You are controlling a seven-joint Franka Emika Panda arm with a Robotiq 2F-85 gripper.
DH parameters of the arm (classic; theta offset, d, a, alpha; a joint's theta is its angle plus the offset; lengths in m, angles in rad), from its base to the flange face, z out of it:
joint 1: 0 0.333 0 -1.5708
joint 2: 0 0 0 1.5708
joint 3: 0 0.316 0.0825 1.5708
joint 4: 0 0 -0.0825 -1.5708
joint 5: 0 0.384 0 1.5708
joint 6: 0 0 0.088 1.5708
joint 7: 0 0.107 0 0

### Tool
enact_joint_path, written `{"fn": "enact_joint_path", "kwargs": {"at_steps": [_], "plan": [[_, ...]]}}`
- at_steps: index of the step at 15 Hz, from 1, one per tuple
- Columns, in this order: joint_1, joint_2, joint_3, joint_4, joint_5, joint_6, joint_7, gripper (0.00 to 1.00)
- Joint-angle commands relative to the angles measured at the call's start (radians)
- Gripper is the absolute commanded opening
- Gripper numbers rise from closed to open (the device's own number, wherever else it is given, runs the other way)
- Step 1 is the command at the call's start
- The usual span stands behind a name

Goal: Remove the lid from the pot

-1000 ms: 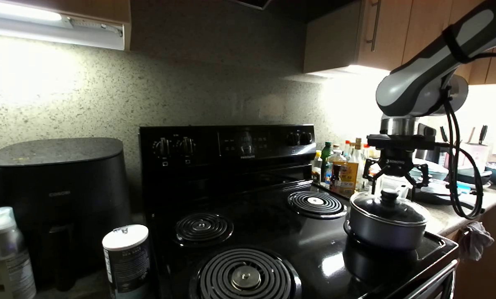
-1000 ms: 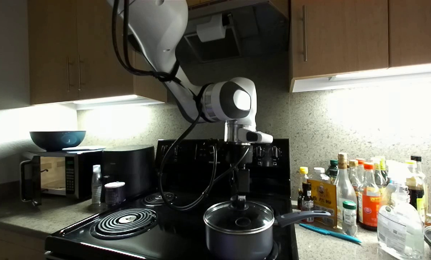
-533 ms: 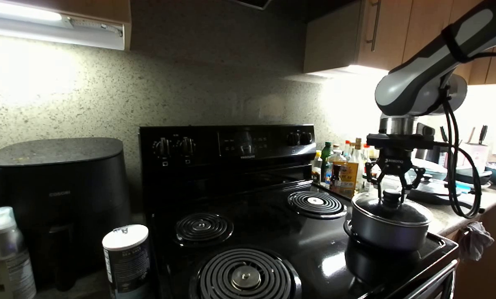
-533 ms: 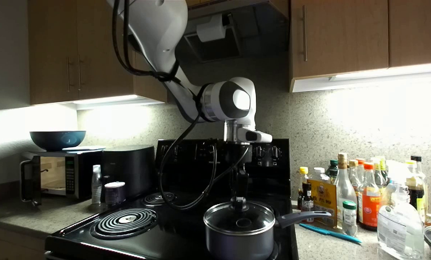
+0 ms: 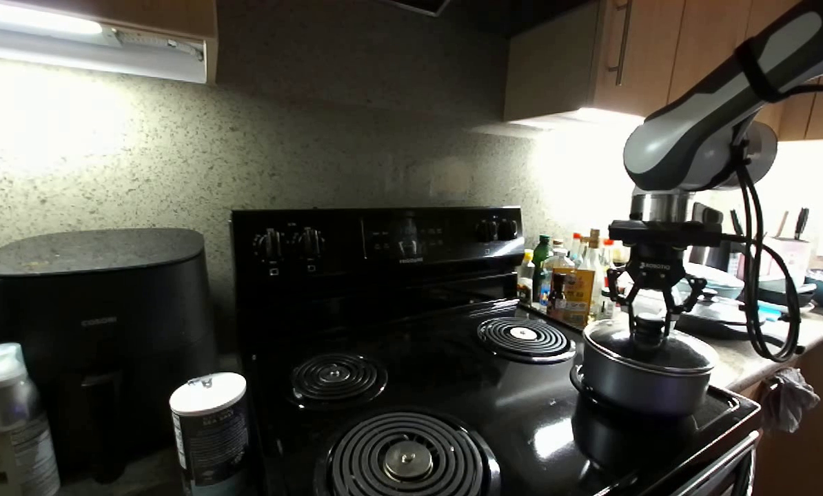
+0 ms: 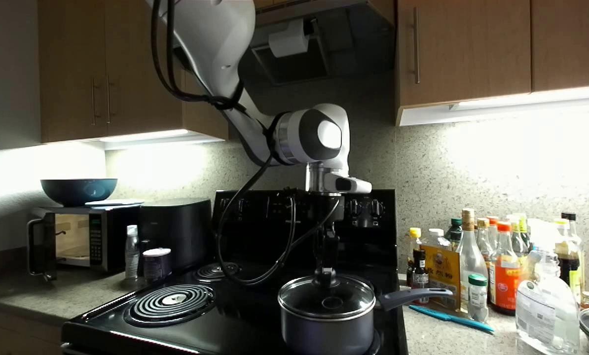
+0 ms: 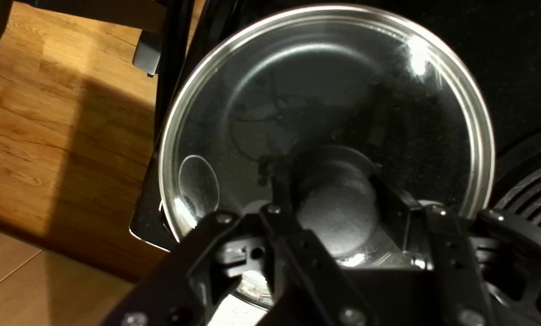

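Observation:
The pot point(image 5: 642, 393), dark grey and wide, stands on a burner with its long side handle point(image 6: 415, 295) pointing right in an exterior view. Its glass lid point(image 7: 343, 90), rimmed in shiny metal, rests on top and looks level in both exterior views. My gripper point(image 5: 650, 331) points straight down over the middle of the lid. Its two fingers press on opposite sides of the dark centre knob point(image 7: 338, 217), so it is shut on the lid by that knob. The finger pads partly cover the knob's sides in the wrist view.
Coil burners point(image 5: 409, 463) lie beside the pot on the black stovetop. Several bottles point(image 6: 504, 268), a spray bottle point(image 6: 546, 310) and a blue knife point(image 6: 450, 318) are on the counter. A black air fryer point(image 5: 94, 331) and a salt can point(image 5: 211, 441) stand across the stove.
The gripper's fingers have come together from wide apart onto the lid's knob. The pot and lid have shifted very slightly; the arm has barely moved.

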Motion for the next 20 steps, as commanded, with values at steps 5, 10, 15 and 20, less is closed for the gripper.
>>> {"fn": "enact_joint_path", "kwargs": {"at_steps": [5, 10, 15, 20], "plan": [[0.014, -0.220, 0.010, -0.160, 0.010, 0.082, -0.033, 0.23], [0.002, -0.201, 0.020, -0.136, 0.003, 0.051, -0.008, 0.48], [0.008, -0.248, 0.030, -0.165, -0.012, 0.094, -0.014, 0.23], [0.025, -0.271, 0.076, -0.177, -0.032, 0.129, -0.017, 0.23]]}}
